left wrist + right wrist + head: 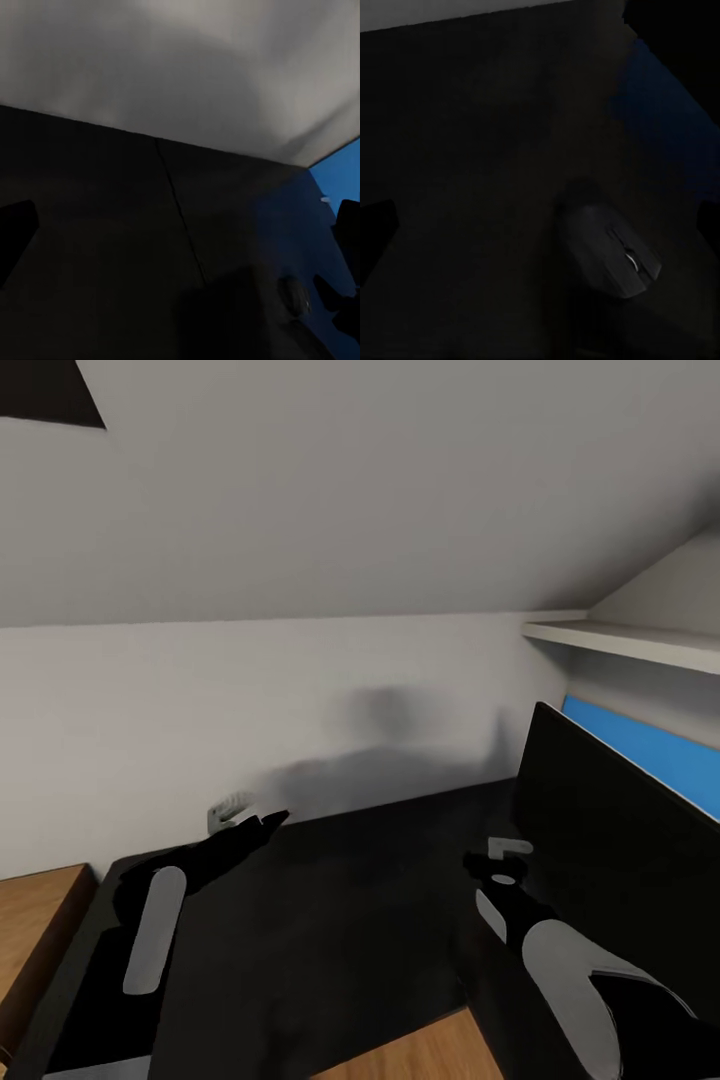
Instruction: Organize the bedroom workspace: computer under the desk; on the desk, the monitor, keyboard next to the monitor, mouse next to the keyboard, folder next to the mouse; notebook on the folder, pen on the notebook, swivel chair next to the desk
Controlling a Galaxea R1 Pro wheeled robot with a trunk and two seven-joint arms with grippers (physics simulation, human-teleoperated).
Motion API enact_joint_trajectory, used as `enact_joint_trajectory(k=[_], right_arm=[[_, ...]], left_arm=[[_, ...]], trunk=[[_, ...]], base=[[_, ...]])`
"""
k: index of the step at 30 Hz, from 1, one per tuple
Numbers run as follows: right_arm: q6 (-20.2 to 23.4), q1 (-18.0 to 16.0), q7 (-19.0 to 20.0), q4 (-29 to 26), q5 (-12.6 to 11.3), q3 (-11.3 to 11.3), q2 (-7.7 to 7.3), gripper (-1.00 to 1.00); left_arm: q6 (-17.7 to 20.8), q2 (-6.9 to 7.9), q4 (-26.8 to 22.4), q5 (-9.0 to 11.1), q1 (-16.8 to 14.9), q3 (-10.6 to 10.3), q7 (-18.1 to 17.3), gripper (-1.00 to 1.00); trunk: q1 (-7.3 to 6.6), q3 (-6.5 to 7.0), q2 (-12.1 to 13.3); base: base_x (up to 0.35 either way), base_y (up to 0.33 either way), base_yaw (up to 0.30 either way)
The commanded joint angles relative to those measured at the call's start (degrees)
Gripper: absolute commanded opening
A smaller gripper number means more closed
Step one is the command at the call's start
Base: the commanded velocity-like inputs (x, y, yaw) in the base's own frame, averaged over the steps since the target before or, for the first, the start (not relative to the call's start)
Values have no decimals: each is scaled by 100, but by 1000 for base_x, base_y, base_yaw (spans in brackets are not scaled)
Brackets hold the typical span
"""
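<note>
Right now my right hand [503,857] hovers open over the black worktop [340,900]; the mouse [611,255] lies just ahead of it beside the monitor [620,830], its long axis slanting, nearer this arm than my left hand [262,822], whose state I cannot tell

Glossy black desk [350,900], matt mouse [611,255]

A sloped grey-white ceiling [380,470] meets a pale wall [150,710], with perhaps a skylight corner [45,395].
</note>
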Motion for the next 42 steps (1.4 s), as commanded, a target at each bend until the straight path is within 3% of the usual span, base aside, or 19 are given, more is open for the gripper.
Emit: enact_joint_trajectory(k=[1,6,8,10,13,28,42], right_arm=[[1,-6,-6,15,-5,-116,-64,100],[10,-6,-3,19,-159,-165,-103,100],[12,-6,-3,18,-208,-173,-111,100],[13,-6,-3,16,-224,-173,-114,100],[8,-6,-3,14,-237,-169,-116,100],[-4,-6,-2,12,-242,-169,-123,100],[-69,1,-3,-12,-244,-173,-221,100]], left_arm=[[41,93,-18,98,-7,9,23,100],[46,154,-35,174,-7,11,-289,100],[47,266,-39,201,-10,12,-859,100],[47,385,-40,212,-13,11,-1209,100],[47,478,-41,224,-14,16,-1484,100],[47,511,-41,219,-16,26,-1582,100],[47,511,-33,212,-16,27,-1582,100]], trunk=[[23,-25,-47],[133,-115,-247],[177,-151,-327],[221,-187,-407],[287,-241,-528],[616,-510,-1129],[923,-762,-1691]], base=[[0,0,0],[0,0,0],[0,0,0],[0,0,0],[0,0,0],[0,0,0],[0,0,0]])
